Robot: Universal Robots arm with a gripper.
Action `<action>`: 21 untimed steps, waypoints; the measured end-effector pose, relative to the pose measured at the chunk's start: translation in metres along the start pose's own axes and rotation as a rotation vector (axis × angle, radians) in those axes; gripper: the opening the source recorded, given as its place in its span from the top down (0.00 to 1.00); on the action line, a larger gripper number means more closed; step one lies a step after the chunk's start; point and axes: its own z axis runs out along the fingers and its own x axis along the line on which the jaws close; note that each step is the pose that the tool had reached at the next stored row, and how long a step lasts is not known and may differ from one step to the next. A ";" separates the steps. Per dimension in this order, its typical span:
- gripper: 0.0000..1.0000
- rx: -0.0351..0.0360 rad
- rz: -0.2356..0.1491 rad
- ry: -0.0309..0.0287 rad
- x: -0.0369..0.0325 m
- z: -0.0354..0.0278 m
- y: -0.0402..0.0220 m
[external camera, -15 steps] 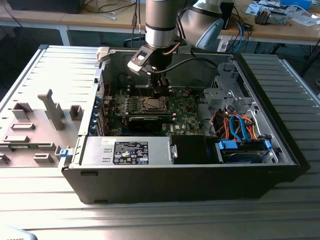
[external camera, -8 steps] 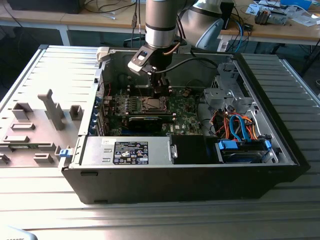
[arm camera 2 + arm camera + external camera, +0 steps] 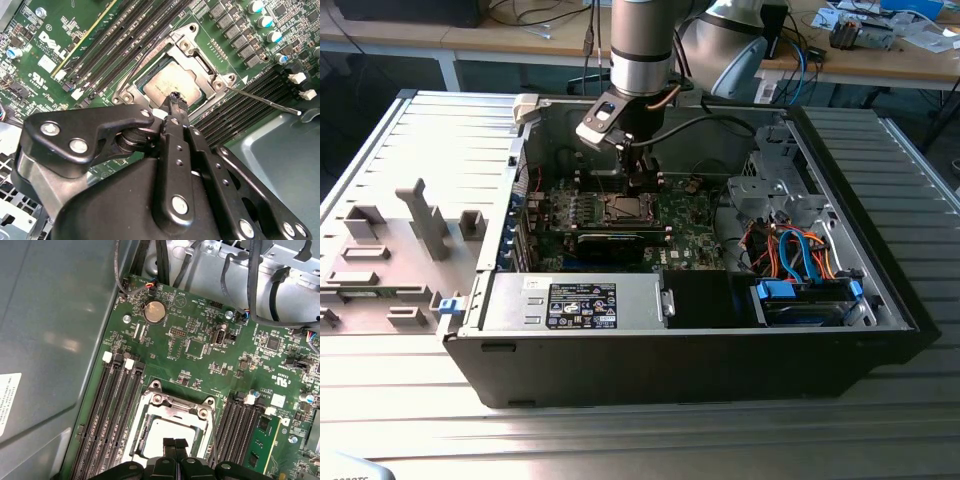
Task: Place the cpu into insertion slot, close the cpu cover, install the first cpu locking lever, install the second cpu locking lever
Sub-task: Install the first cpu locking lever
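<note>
1. Ribbed grey metal forms the slatted desk [image 3: 620, 440] under a black computer case [image 3: 670, 350] with its side open; wooden desks [image 3: 880, 65] strewn with cables stand behind it in the exterior view.
2. I reach down into the case, and my claw [image 3: 640, 172] hangs just above the silver socket on the green circuit board [image 3: 690, 235].
3. In both wrist views the cpu [image 3: 172, 80] [image 3: 167, 432] lies flat in the insertion slot [image 3: 141, 435]. Its square top is matte silver-grey and faintly scuffed.
4. The cpu cover [image 3: 186, 47] [image 3: 175, 407], a thin frame of bright stamped metal, lies down around the cpu, whose top shows through the square window.
5. My claw [image 3: 175, 99] [image 3: 174, 442] is closed: the 2 black fingers [image 3: 168, 444] press tip to tip, with nothing visible between them, just over the cpu's near edge.
6. 1 thin steel lever [image 3: 265, 101] [image 3: 214, 430] juts out from a socket corner, slanting across the neighbouring slots.
7. Long black memory slots [image 3: 125, 45] [image 3: 115, 410] run on both sides of the socket, and a round silver coin cell [image 3: 154, 311] sits on the board.
</note>
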 end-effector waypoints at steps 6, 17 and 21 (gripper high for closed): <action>0.89 -0.0005 -0.008 -0.0001 0.0000 0.0000 0.0000; 0.89 -0.0015 -0.023 -0.0004 0.0000 0.0000 0.0000; 0.89 -0.0018 -0.027 -0.0005 0.0000 0.0000 0.0000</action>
